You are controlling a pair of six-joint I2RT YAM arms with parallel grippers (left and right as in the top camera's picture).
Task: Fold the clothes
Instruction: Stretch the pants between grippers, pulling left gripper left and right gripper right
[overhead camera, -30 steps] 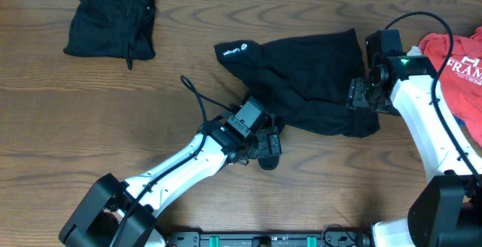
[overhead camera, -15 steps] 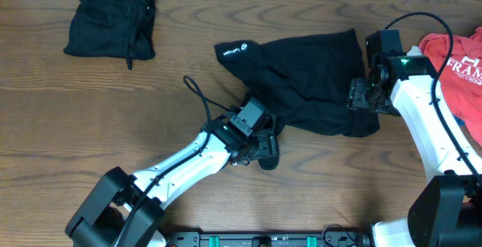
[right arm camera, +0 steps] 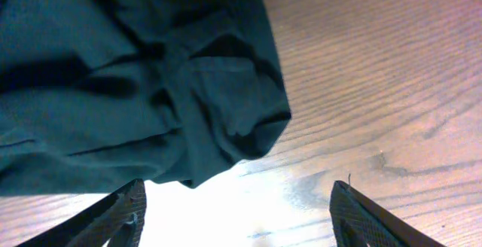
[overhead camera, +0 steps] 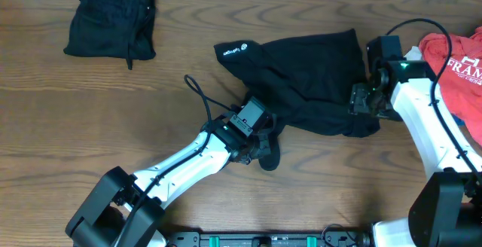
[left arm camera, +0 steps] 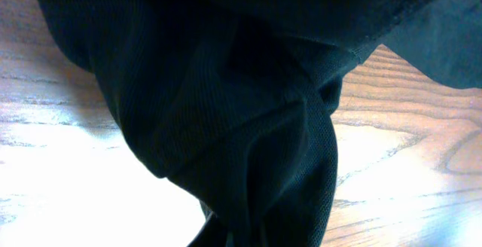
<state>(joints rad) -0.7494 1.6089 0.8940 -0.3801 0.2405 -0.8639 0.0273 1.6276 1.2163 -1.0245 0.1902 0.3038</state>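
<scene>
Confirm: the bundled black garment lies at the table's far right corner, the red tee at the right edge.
Wrong corner: the overhead view shows the bundled black fabric garment in the far left corner. The red tee is at the right edge.

Red tee (overhead camera: 440, 51): cut by the overhead's right edge, lettering incomplete.
Black top (overhead camera: 309, 81): white lettering (overhead camera: 232, 50) too small to read.
Left gripper (overhead camera: 268, 153): fingertips buried in the top's fabric.

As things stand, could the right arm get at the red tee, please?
Probably yes. The red tee lies right beside the right arm, with nothing between them, and the right end effector is open at the black top's edge, holding nothing.
</scene>
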